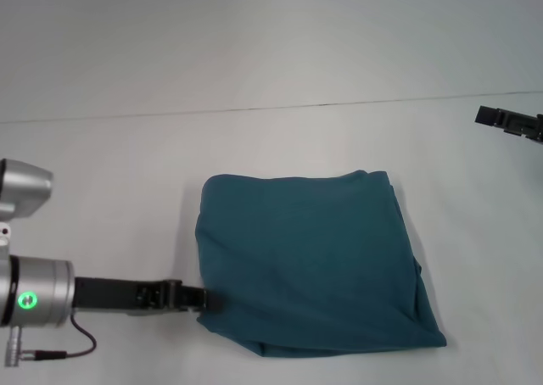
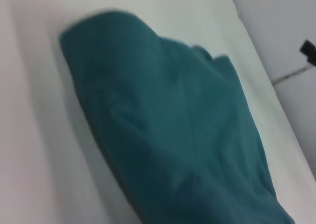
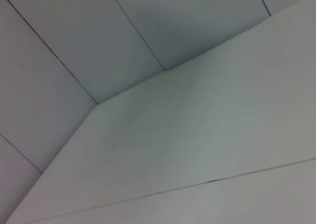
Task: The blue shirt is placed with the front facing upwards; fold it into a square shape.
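Although the lettering and neckline are out of sight, the blue shirt (image 1: 310,262) reads as already folded: it lies as a compact, roughly square bundle on the white table (image 1: 254,63), towards the near edge and a little right of the middle. Its far edge is fairly straight; the near right corner tapers to a loose point, and a soft ridge of doubled cloth runs down the right side.

From the near left corner the left arm reaches in low and level along the tabletop. The left gripper (image 1: 206,299) sits at the shirt's near left corner, its dark tip touching or slipped just under the cloth edge. Its fingers are nearly closed; whether they are pinching the hem cannot be told, since the cloth hides the tips. Judging by the pose, it is either tidying that corner or letting go of it.

The right gripper (image 1: 509,120) hangs far off near the right edge of the table, well apart from the shirt. It looks parked out of the way, probably so the cloth lies undisturbed; its fingers are too small to read.

The left wrist view shows the blue shirt (image 2: 168,130) close up, revealing gentle wrinkles and layered folds that the head view flattens out. The right wrist view shows only bare table (image 3: 207,135) and wall seams, confirming that arm points away from the work.
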Robot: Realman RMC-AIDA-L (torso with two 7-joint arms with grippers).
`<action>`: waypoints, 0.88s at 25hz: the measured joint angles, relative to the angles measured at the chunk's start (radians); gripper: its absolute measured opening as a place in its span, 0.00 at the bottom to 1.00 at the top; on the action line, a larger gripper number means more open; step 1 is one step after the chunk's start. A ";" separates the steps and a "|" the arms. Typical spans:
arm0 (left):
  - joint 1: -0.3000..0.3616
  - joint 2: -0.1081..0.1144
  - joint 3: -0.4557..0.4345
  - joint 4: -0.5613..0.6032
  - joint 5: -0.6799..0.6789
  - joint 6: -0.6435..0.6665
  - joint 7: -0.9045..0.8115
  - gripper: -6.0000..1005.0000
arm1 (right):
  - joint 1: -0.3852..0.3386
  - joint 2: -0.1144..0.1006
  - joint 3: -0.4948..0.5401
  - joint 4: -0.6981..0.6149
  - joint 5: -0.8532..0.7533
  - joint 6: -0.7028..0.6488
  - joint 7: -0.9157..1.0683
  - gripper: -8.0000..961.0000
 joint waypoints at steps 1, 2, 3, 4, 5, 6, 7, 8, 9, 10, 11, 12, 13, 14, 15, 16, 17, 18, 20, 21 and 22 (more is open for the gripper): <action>0.002 0.003 -0.010 0.007 0.000 -0.001 -0.001 0.10 | 0.001 0.000 0.000 0.000 0.000 0.000 0.000 0.97; 0.005 0.009 -0.022 0.015 0.000 -0.002 -0.002 0.13 | 0.001 -0.001 0.000 0.000 0.000 0.000 0.000 0.97; 0.007 0.015 -0.035 0.027 0.001 -0.003 -0.003 0.17 | 0.002 -0.001 0.000 0.000 0.000 0.000 0.000 0.97; 0.009 0.021 -0.045 0.038 0.002 -0.003 -0.003 0.21 | 0.002 -0.001 0.000 0.000 0.000 0.000 0.000 0.97; 0.012 0.028 -0.063 0.053 0.006 -0.005 -0.004 0.24 | 0.002 -0.002 0.002 0.000 0.000 0.000 0.000 0.97; 0.012 0.028 -0.063 0.053 0.006 -0.005 -0.004 0.28 | 0.002 -0.003 0.003 0.000 0.000 -0.001 0.000 0.97; 0.014 0.039 -0.097 0.077 0.014 -0.006 -0.003 0.31 | 0.002 -0.003 0.003 0.000 0.000 -0.002 0.000 0.97; 0.015 0.043 -0.113 0.088 0.016 -0.005 -0.002 0.35 | 0.002 -0.004 0.004 -0.001 0.000 -0.004 0.000 0.97; 0.015 0.046 -0.128 0.096 0.014 -0.003 0.003 0.38 | 0.002 -0.004 0.004 -0.002 0.000 -0.006 0.000 0.97; 0.015 0.048 -0.141 0.103 0.006 0.000 0.010 0.41 | 0.002 -0.004 0.005 -0.003 0.001 -0.008 -0.001 0.97; 0.015 0.048 -0.148 0.107 -0.005 0.003 0.020 0.45 | 0.002 -0.004 0.005 -0.005 0.001 -0.009 -0.004 0.97; 0.015 0.047 -0.153 0.109 -0.018 0.006 0.031 0.53 | 0.002 -0.004 0.004 -0.006 0.001 -0.010 -0.010 0.97; 0.015 0.044 -0.153 0.111 -0.038 0.011 0.050 0.60 | 0.003 -0.004 0.002 -0.006 0.001 -0.016 -0.018 0.97; 0.013 0.040 -0.152 0.112 -0.053 0.016 0.073 0.68 | 0.002 -0.004 0.001 -0.006 0.002 -0.021 -0.027 0.97; 0.009 0.033 -0.149 0.112 -0.069 0.022 0.100 0.71 | 0.003 -0.004 0.000 -0.007 0.002 -0.034 -0.042 0.97; 0.007 0.029 -0.149 0.112 -0.080 0.027 0.124 0.73 | 0.002 -0.004 -0.001 -0.008 0.002 -0.053 -0.062 0.97; 0.003 0.021 -0.148 0.112 -0.095 0.036 0.163 0.75 | 0.002 -0.004 -0.001 -0.010 0.003 -0.076 -0.084 0.97; 0.002 0.016 -0.148 0.112 -0.109 0.043 0.201 0.78 | 0.003 -0.004 -0.001 -0.010 0.003 -0.105 -0.114 0.97; 0.000 0.004 -0.148 0.112 -0.136 0.059 0.270 0.83 | 0.006 -0.003 -0.005 -0.011 0.002 -0.161 -0.173 0.97; 0.000 -0.002 -0.148 0.112 -0.149 0.070 0.307 0.85 | 0.008 -0.003 -0.014 -0.011 -0.002 -0.190 -0.200 0.97; 0.000 -0.009 -0.147 0.112 -0.160 0.086 0.344 0.88 | 0.010 -0.003 -0.022 -0.012 -0.006 -0.210 -0.223 0.97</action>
